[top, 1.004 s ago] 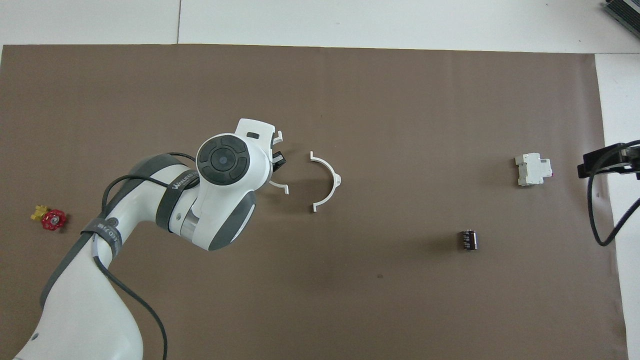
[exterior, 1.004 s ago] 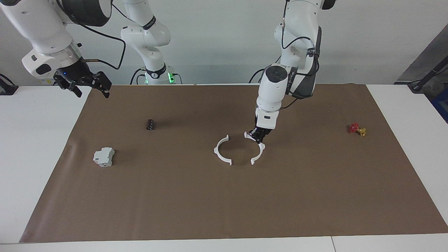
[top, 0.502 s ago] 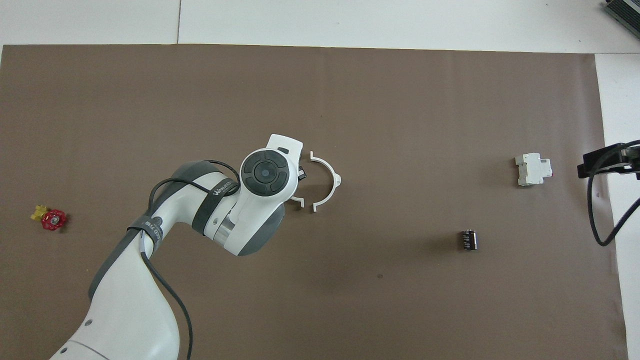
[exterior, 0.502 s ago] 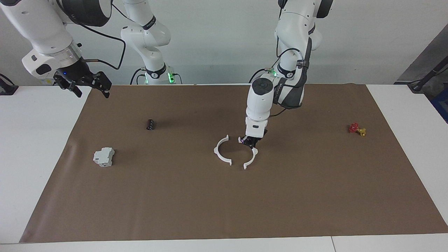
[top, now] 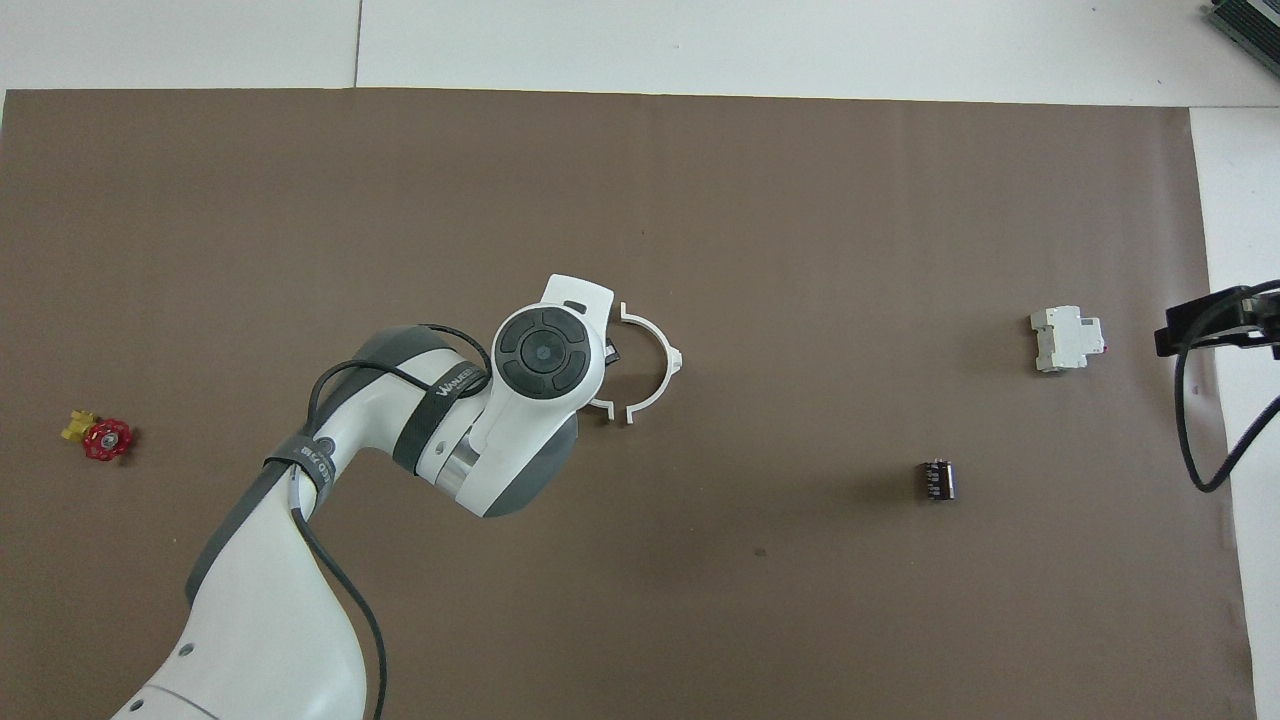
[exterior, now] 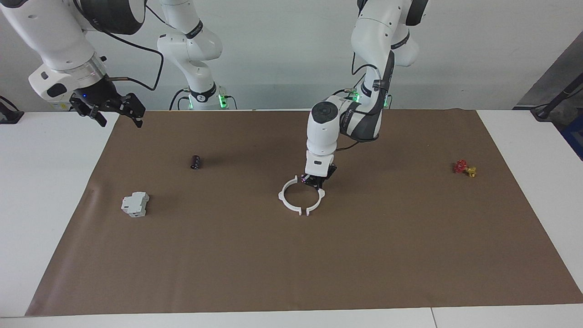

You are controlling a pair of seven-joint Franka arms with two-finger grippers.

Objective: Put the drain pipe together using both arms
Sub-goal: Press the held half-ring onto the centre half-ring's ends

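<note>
Two half-rings (exterior: 298, 198) nearly joined, left hand (exterior: 314, 182) gripping one

Grey strap (top: 455, 380) on left arm: white lettering.

Matt brown paper sheet (exterior: 410, 255) covered a smooth white table (exterior: 45, 205). The two half-rings of the drain pipe (exterior: 288, 203) looked like thin white plastic, as did the boxy grey-white block (exterior: 135, 203). Arm shells (top: 545, 365) appeared glossy white with dark grey matt panels; the left gripper (exterior: 315, 181) and right gripper (exterior: 109, 109) looked matt black.
</note>
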